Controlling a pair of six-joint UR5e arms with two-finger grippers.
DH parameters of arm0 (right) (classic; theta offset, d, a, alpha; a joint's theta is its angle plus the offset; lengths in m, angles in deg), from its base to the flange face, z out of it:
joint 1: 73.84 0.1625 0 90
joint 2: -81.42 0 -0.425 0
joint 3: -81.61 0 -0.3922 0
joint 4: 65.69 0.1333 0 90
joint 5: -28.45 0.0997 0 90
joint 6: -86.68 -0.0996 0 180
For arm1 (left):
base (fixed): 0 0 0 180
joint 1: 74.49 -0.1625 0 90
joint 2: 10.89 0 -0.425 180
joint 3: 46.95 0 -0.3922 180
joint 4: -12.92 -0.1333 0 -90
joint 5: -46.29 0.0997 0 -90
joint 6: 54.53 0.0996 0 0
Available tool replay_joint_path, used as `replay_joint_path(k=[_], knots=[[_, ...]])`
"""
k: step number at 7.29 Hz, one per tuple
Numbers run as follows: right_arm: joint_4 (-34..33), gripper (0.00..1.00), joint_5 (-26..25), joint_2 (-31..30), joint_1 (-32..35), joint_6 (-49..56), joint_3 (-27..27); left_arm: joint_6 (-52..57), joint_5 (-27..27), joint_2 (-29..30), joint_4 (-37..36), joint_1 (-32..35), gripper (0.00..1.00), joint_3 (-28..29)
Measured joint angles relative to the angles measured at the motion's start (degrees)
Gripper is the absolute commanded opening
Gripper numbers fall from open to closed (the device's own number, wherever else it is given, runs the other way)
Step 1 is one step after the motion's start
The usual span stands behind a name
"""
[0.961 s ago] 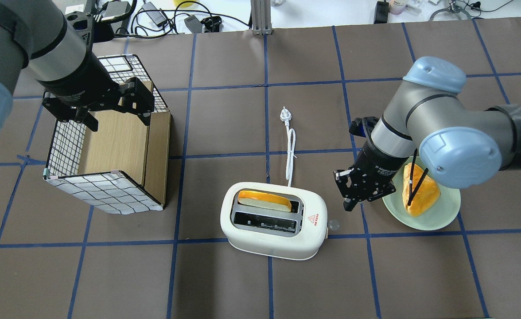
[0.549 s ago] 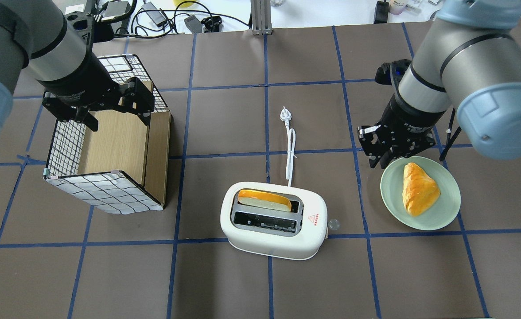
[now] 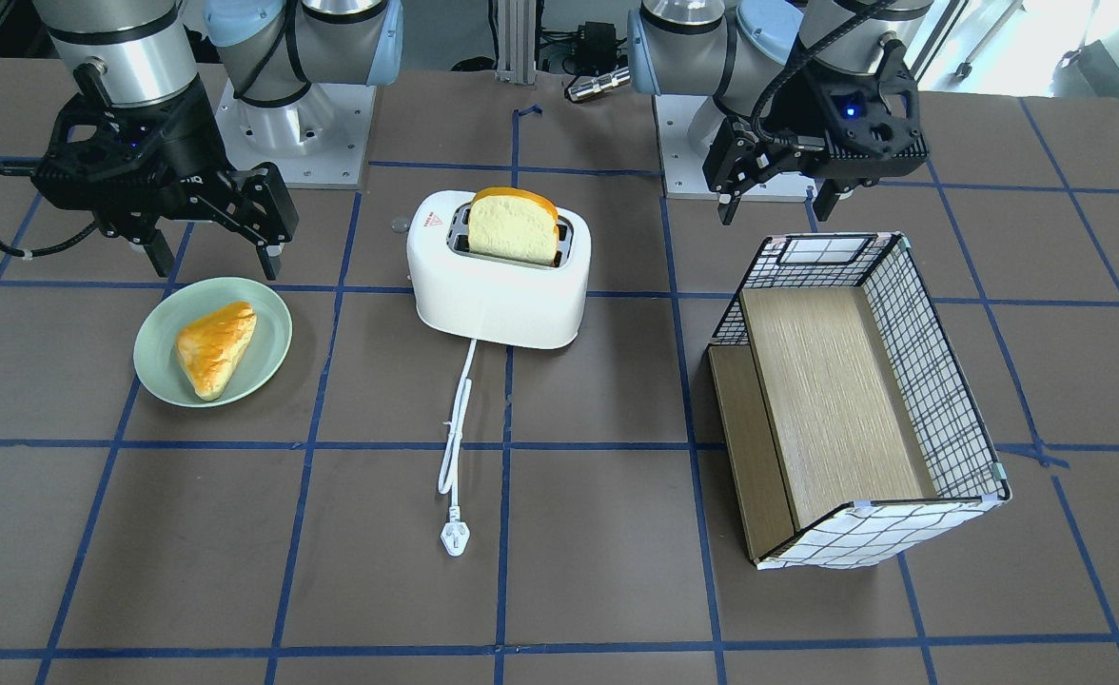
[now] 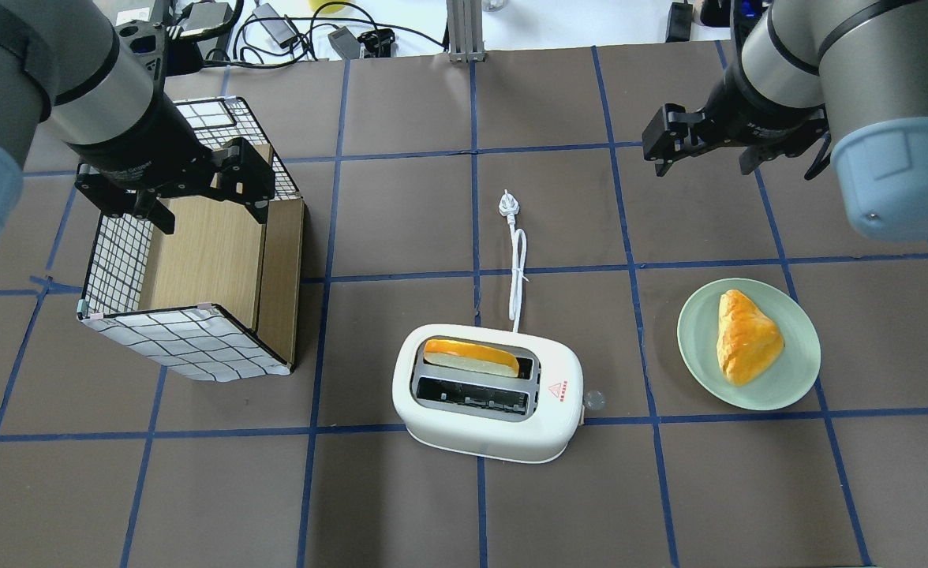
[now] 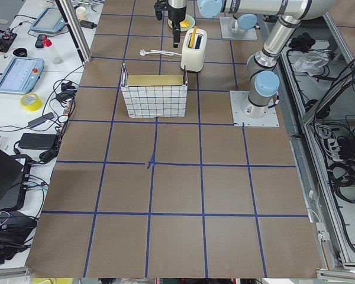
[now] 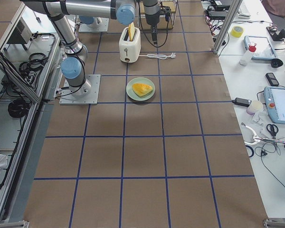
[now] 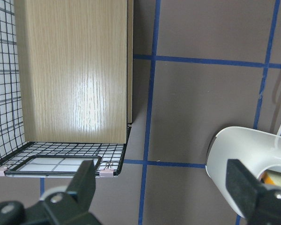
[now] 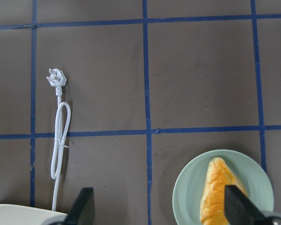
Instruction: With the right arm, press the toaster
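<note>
The white two-slot toaster (image 4: 488,406) stands at the table's middle front, with a bread slice (image 4: 472,356) in its far slot. It also shows in the front-facing view (image 3: 498,281). Its cord and plug (image 4: 518,260) lie stretched away from it. My right gripper (image 4: 705,162) is open and empty. It hangs high over the far right of the table, well away from the toaster, and in the front-facing view (image 3: 212,257) it is beside the plate. My left gripper (image 4: 210,209) is open and empty over the basket's far edge.
A checked wire basket (image 4: 188,343) with a wooden insert lies on its side at the left. A green plate (image 4: 795,386) with a pastry (image 4: 744,335) sits right of the toaster. The right wrist view shows the plug (image 8: 55,77) and the plate (image 8: 187,187).
My right gripper has risen and drawn back from beside the toaster's right end, past the plate, to the far right of the table. The left arm has not moved.
</note>
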Motion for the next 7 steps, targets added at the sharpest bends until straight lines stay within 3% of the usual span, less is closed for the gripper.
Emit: replay_joint_path(k=[1,4,7], knots=[[1.79,1.00,-1.30,0.13,-0.05,2.86,-1.38,0.00,0.00,0.00,0.00,0.00,1.00,0.00],[16.03,1.00,-1.80,4.77,-0.39,5.24,-12.28,0.00,0.00,0.00,0.00,0.00,1.00,0.00],[18.22,1.00,1.85,5.98,-0.18,4.77,-14.01,0.00,0.00,0.00,-0.06,0.00,1.00,0.00]])
